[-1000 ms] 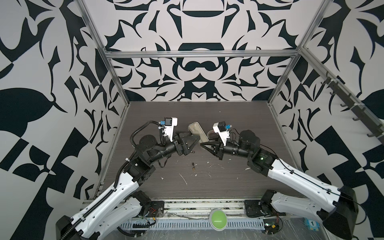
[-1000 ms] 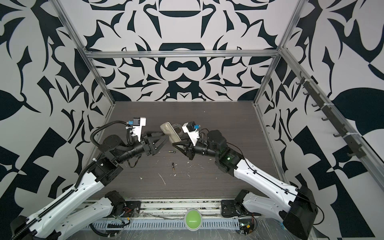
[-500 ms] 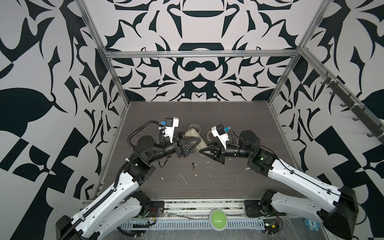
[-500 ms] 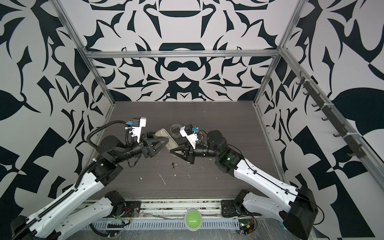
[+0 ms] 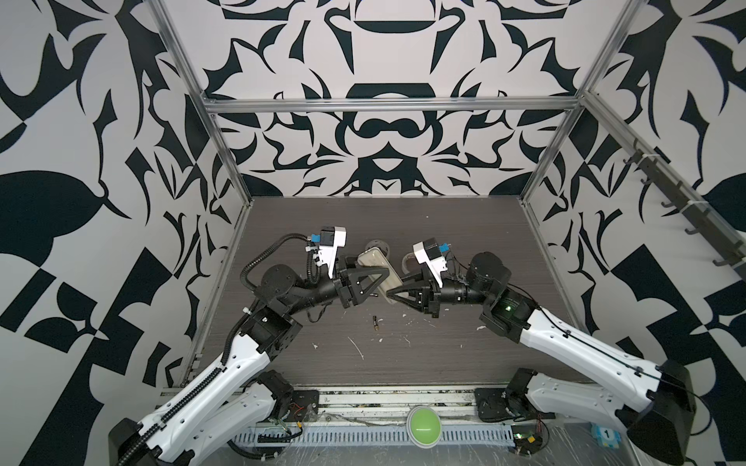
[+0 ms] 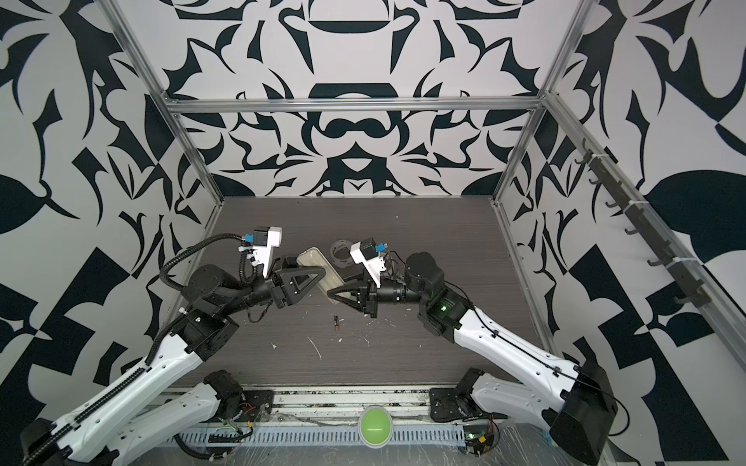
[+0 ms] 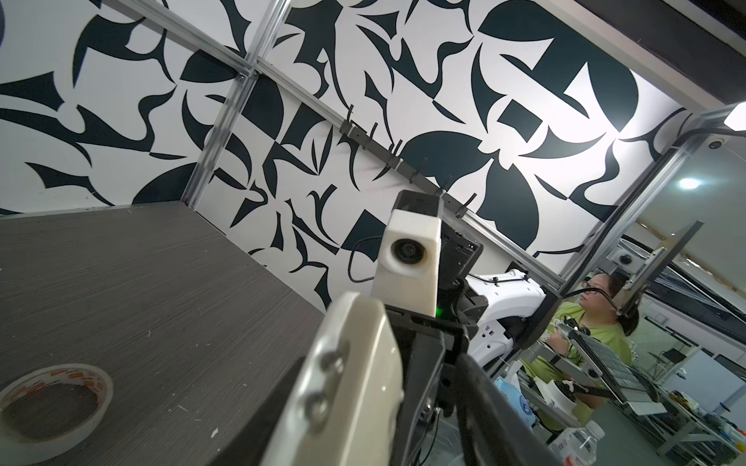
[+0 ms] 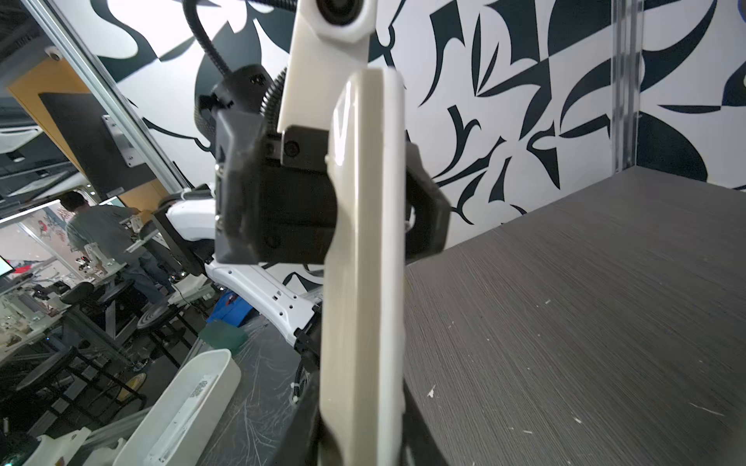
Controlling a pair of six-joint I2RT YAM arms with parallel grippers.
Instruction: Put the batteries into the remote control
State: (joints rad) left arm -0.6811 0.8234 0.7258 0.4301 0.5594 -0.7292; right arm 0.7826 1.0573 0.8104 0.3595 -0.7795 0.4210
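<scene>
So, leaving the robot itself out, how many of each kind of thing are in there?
Remote control: 1, held off the table by the right gripper
Batteries: 2 in view, lying on the table
Tape rolls: 2, one half hidden behind the right arm
Total: 5

The walls [image 5: 383,52] are white with big black swirly shapes. The table [image 5: 444,363] is dark grey-brown with thin lines. Small white flecks [image 5: 357,347] dot its near part. The remote [image 5: 373,261] is creamy white. One battery [image 5: 375,322] is dark with a gold end. The left arm [image 5: 226,375] and the right arm [image 5: 585,355] are white with black joints. The button [image 5: 423,421] at the near edge is bright green. The tape roll [image 7: 68,373] is whitish with orange marks.
</scene>
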